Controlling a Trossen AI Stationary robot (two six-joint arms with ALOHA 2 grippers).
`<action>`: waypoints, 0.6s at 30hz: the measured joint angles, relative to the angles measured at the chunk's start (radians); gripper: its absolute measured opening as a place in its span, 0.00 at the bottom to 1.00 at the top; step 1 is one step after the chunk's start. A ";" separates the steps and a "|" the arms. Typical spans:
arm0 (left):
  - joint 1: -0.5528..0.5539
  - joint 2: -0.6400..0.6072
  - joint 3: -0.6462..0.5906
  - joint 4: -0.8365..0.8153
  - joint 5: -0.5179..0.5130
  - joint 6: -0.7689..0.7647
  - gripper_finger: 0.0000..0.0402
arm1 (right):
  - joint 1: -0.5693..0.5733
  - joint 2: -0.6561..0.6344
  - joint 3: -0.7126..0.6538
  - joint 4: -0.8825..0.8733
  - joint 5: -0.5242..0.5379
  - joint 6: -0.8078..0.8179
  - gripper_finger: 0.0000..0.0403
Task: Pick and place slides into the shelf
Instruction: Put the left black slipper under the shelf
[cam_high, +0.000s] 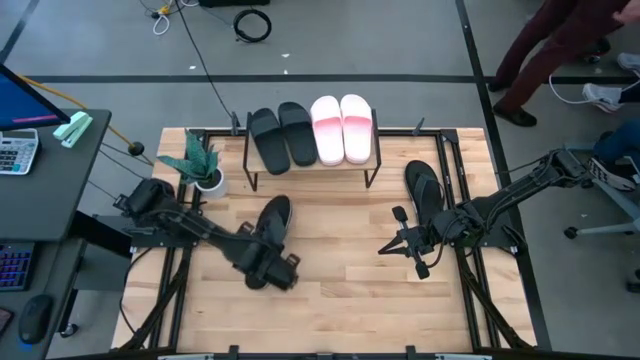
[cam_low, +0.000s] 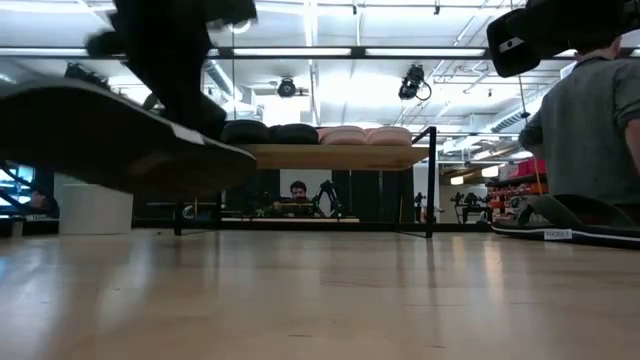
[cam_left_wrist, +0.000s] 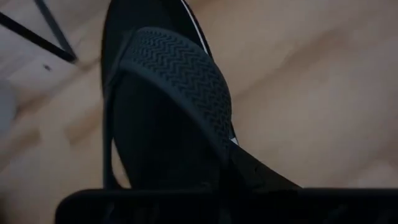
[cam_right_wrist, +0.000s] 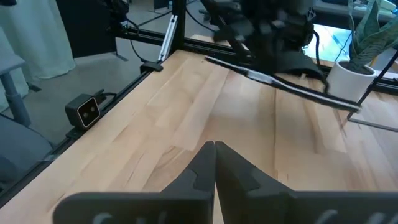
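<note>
A potted plant (cam_high: 203, 165) flanks our shelf (cam_high: 312, 163); left gripper (cam_high: 262, 262) clamps a black slide (cam_high: 273, 219), right gripper (cam_high: 400, 247) pinched together, empty.

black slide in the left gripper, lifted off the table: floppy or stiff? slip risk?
The black ridged-strap slide sandal in the left gripper probably stays fairly stiff: in the low view its sole runs straight with little droop. Likely light, as it is thin. The strap's chevron ridges should resist slipping, though the hold on one end could let it pivot.
</note>
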 joint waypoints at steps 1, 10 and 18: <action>0.020 0.000 -0.015 0.017 -0.004 0.031 0.02 | 0.000 0.000 0.000 0.000 0.000 0.000 0.04; 0.219 0.001 -0.144 0.449 -0.052 0.379 0.02 | 0.000 0.000 0.000 0.000 0.000 -0.019 0.04; 0.351 0.006 -0.210 0.483 -0.015 0.393 0.02 | 0.000 0.000 0.000 0.000 0.000 -0.023 0.04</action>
